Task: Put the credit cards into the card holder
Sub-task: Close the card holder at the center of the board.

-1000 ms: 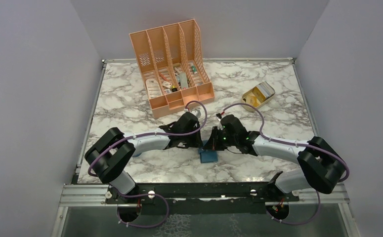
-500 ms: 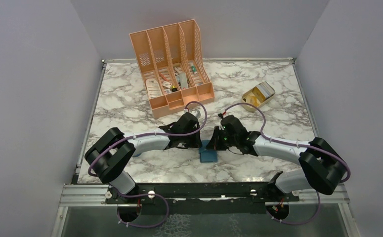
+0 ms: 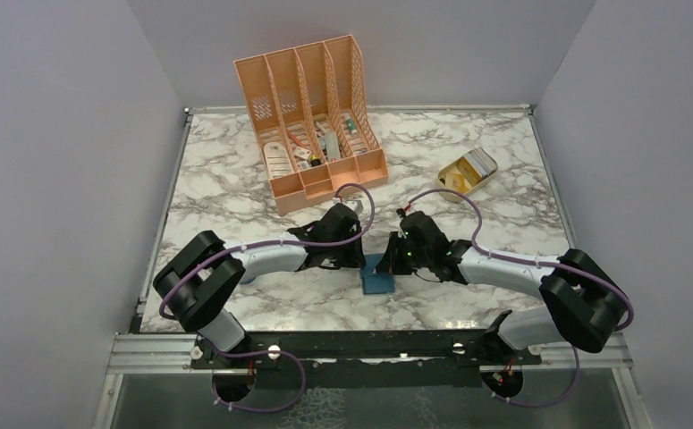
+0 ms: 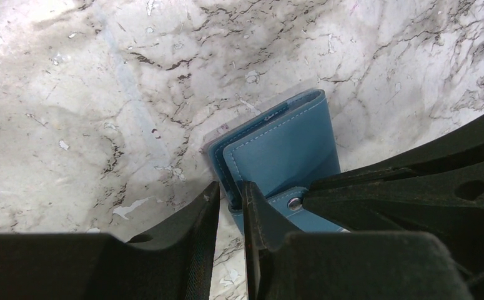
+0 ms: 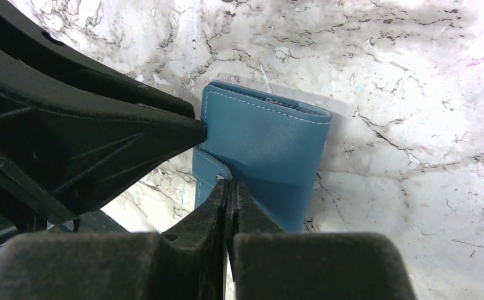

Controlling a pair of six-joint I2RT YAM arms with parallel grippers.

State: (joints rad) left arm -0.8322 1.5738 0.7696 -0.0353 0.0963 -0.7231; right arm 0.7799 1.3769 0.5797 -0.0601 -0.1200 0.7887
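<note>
As left claw (image 4: 230, 203) sits slightly open at card holder edge and right claw (image 5: 228, 194) pinches card holder (image 4: 283, 147), table (image 4: 70, 94) stretches around.

This looks like a robotics lab test cell rather than anyone's office: plain pale-lilac walls (image 3: 56, 179) box in a small marble-patterned table (image 3: 226, 206) on three sides. Two arms, the left arm (image 3: 266, 257) and the right arm (image 3: 503, 266), are bolted to a bare aluminium rail (image 3: 146, 353) at the near edge, with purple cables (image 3: 366, 201) looped along them. The only furnishings are staged props, a peach desk organizer (image 3: 311, 116) and a small tan tray (image 3: 468, 170).
</note>
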